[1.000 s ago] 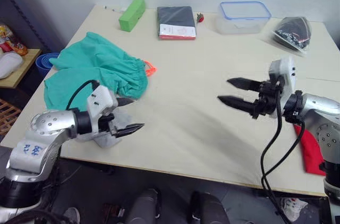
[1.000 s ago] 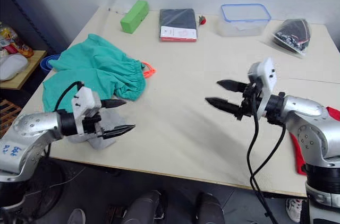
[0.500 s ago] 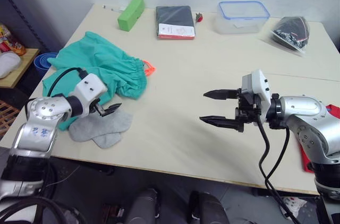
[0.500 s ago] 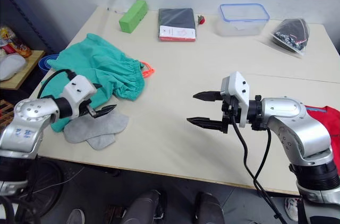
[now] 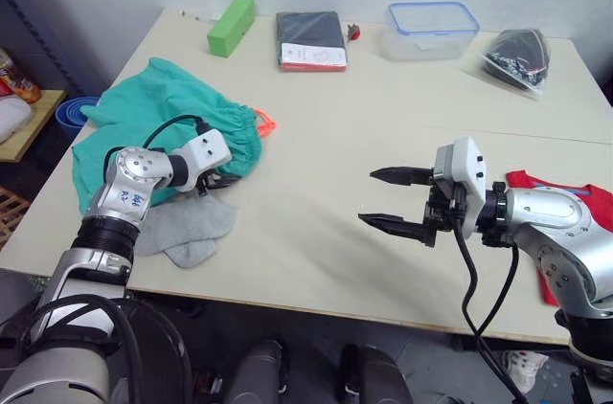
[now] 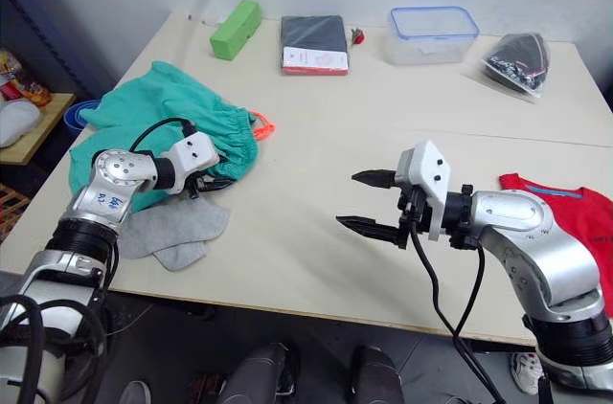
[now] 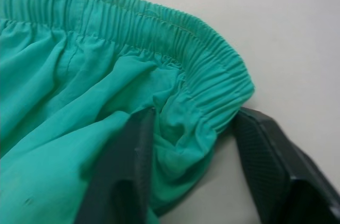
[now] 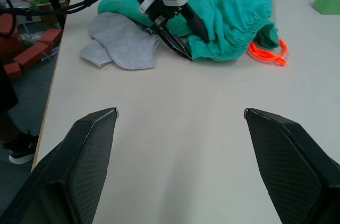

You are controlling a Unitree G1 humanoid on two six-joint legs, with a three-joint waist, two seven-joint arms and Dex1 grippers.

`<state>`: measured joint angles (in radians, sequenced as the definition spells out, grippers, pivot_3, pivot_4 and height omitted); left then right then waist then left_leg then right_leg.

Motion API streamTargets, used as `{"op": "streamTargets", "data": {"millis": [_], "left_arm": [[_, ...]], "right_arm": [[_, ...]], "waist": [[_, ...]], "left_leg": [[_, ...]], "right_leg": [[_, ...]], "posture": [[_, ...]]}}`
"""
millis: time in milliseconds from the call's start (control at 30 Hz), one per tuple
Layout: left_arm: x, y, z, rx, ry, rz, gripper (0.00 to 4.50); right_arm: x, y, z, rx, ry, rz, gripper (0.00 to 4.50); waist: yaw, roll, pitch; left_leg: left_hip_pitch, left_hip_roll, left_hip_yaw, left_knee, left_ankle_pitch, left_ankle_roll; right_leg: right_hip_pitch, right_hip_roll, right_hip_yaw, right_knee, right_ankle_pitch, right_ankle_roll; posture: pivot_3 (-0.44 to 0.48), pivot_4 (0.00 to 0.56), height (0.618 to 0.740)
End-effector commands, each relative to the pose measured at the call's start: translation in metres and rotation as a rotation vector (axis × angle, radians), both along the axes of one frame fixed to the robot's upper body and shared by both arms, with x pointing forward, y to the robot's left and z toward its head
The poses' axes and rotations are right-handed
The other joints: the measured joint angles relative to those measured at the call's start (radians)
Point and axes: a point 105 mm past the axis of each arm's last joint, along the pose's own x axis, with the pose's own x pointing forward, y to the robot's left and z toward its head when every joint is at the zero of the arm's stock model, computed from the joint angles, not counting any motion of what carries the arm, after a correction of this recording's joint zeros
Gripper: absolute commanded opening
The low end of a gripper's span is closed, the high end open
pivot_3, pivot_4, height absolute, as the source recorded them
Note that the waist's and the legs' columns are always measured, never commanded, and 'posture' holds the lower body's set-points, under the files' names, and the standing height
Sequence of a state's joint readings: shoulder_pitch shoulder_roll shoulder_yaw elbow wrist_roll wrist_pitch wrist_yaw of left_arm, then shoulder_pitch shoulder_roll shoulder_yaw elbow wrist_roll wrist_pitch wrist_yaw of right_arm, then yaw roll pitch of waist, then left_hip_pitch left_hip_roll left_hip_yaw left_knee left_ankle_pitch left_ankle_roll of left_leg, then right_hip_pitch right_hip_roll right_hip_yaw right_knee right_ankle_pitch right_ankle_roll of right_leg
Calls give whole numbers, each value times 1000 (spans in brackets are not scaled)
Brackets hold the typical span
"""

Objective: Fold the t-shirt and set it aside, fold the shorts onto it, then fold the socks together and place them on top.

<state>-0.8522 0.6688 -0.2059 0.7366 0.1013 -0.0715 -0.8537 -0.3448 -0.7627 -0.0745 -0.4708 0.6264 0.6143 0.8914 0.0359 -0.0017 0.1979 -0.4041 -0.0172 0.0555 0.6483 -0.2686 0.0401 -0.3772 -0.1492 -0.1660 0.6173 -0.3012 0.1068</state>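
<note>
Lying nearest the tabletop's (image 5: 316, 260) front edge toward its left corner, the socks (image 5: 182, 227) rest flat and partly overlapped, their long axis running roughly along that edge with one end pointing toward the tabletop's middle. Just beyond them the left end effector (image 6: 213, 182) has its fingers spread around the corner of the gathered waistband of the shorts (image 5: 163, 126); in the left wrist view one finger (image 7: 127, 176) sits over a fold of teal cloth and the other lies on the bare tabletop beside the hem, so the cloth is between them but not pinched. The shorts lie crumpled along the left edge, waistband turned toward the tabletop's middle and legs trailing toward the left edge, with the orange drawstring (image 5: 268, 122) spilling out on the surface beside the waistband.

Toward the front right, the right end effector (image 5: 391, 200) hovers above bare tabletop with its fingers spread wide and empty, pointing toward the left edge. Beyond its arm, at the right edge, the t-shirt (image 6: 565, 217) lies with a blue neck band showing; which way it points I cannot tell.

Along the far edge stand a green block (image 5: 232, 25), a dark book (image 5: 311, 38), a clear lidded box (image 5: 429, 29) and a dark bag (image 5: 519, 52).
</note>
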Motion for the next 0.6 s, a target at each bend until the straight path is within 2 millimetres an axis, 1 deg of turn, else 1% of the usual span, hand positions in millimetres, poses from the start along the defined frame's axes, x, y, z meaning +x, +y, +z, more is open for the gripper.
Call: {"op": "streamTargets", "data": {"millis": [33,100,133,233,267,300,400,433,500,567,600], "left_arm": [[2,8,0,-12,13,22,1024],[5,7,8,-47,4,27,353],[8,6,19,-69,-14,26,72],[13,-3,53,-123,-70,-9,29],[12,-7,61,-135,-80,-27,29],[11,-14,73,-161,-86,-59,29],[0,-45,97,-215,-82,-184,29],[-6,-56,101,-223,-71,-234,29],[-24,-87,106,-229,-44,-366,29],[-39,-109,107,-224,-25,-463,29],[-49,-127,108,-226,-15,-529,29]], "right_arm": [[-1,-4,11,15,-61,-43,3902],[0,-7,11,7,-68,-62,3902],[1,-10,11,2,-72,-76,3902],[1,-18,12,-4,-74,-114,3902],[1,-20,12,-6,-75,-123,3902],[0,-23,12,-8,-74,-135,3902],[-2,-32,8,-23,-69,-167,3902],[-3,-35,6,-31,-68,-175,3902],[-5,-40,1,-61,-67,-188,3902],[-7,-43,-3,-84,-69,-194,3902],[-7,-45,-5,-91,-69,-200,3902]], "waist": [[-5,0,0],[-9,0,0],[-10,0,0],[-10,-4,2],[-10,-6,3],[-10,-7,4],[-8,-8,4],[-8,-8,4],[-8,-8,5],[-8,-8,5],[-8,-8,5]], "left_leg": [[0,0,0,0,0,0],[0,0,0,0,0,0],[0,1,0,0,0,0],[0,0,1,1,0,0],[-1,0,1,1,0,0],[-1,0,1,1,-1,1],[-1,0,1,1,-2,2],[-1,0,1,2,-2,2],[-1,-1,2,2,-3,3],[-2,-1,2,3,-3,3],[-2,-1,2,3,-3,3]], "right_leg": [[0,0,0,0,0,0],[0,0,1,1,0,0],[0,0,1,1,0,0],[-1,0,2,2,0,0],[-2,0,2,2,0,0],[-2,0,2,2,0,0],[-2,0,2,1,0,1],[-1,-1,2,1,0,1],[-1,-1,4,1,1,1],[-1,-1,4,0,1,2],[0,-1,5,0,1,2]], "posture": [[0,150,740],[0,150,740],[0,150,740],[0,150,740],[0,150,740],[0,150,740],[0,150,740],[0,150,740],[0,150,740],[0,150,740],[0,150,740]]}}
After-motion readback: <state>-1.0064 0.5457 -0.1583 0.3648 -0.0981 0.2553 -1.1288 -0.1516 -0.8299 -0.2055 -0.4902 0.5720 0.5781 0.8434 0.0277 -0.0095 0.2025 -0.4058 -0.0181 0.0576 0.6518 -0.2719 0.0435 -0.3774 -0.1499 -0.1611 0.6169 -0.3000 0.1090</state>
